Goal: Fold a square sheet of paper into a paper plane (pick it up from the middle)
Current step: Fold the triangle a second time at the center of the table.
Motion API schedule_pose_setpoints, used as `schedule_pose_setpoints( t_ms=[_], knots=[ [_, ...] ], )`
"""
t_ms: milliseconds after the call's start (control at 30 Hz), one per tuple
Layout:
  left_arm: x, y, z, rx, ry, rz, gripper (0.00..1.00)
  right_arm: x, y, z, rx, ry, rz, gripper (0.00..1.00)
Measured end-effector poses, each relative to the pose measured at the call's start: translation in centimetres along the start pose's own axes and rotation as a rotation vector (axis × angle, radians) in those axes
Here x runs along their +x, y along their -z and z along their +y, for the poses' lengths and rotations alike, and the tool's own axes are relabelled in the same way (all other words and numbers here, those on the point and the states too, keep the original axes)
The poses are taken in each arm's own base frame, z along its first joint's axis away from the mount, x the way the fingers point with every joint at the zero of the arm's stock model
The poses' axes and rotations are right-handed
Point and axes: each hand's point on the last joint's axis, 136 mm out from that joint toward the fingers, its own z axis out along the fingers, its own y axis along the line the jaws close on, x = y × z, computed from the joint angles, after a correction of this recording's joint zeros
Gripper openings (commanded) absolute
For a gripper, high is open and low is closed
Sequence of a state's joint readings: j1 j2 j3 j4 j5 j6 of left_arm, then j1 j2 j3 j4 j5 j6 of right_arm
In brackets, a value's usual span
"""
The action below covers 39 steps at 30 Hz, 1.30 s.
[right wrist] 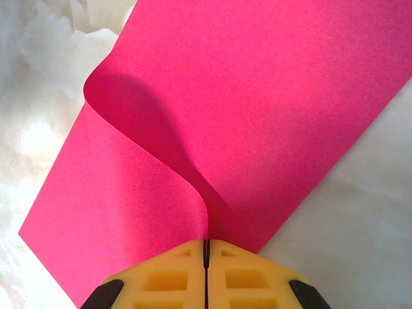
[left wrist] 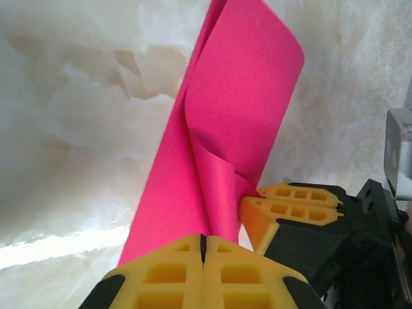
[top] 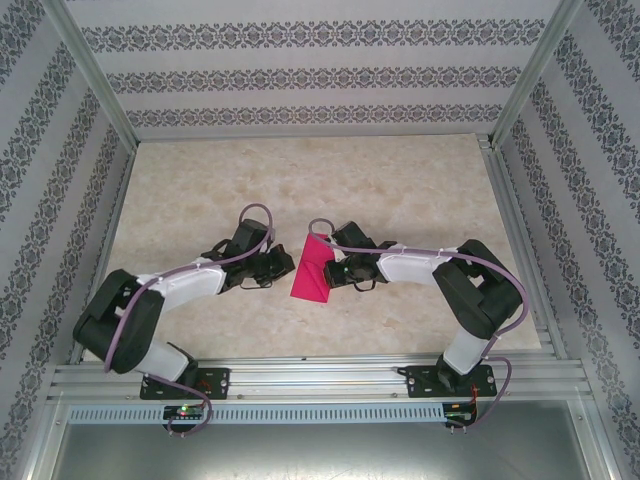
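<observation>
The square sheet of paper [top: 311, 272] is magenta-pink and lies on the table, held only by my right gripper, bent into a loose curl. My left gripper [top: 288, 266] is at its left side. In the left wrist view the sheet [left wrist: 238, 96] lies beyond the shut, empty tips of that gripper [left wrist: 203, 237], and its curl runs down to the right gripper. My right gripper [top: 332, 270] pinches the opposite edge. In the right wrist view the paper [right wrist: 257, 109] bends into the shut right gripper [right wrist: 206, 243]. The right gripper [left wrist: 256, 193] also shows in the left wrist view, tips on the paper.
The beige marbled table [top: 400, 180] is bare around the arms. Metal frame rails [top: 300, 375] run along the near edge, and patterned walls [top: 300, 80] close the back and sides.
</observation>
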State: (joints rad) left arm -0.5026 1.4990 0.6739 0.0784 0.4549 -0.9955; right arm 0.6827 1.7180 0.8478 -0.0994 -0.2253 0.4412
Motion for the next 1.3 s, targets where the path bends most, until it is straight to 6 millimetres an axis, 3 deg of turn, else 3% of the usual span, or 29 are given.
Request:
schedule_pose_setpoints(
  t_ms=[467,700,1300],
  knots=[
    [-0.2,-3.6,-2.9,0.125,0.028,0.08,0.0,0.0,0.0,0.0,-0.002,0.001,-0.005,0.06],
    [0.4,-5.0,-1.5,0.1,0.053,0.113,0.0,-0.1,0.0,0.0,-0.003,0.001,-0.007,0.06],
    [1.2,-6.5,-0.1,0.062,0.065,0.147,0.0,0.0,-0.1,0.0,-0.003,-0.002,-0.007,0.08]
  ],
)
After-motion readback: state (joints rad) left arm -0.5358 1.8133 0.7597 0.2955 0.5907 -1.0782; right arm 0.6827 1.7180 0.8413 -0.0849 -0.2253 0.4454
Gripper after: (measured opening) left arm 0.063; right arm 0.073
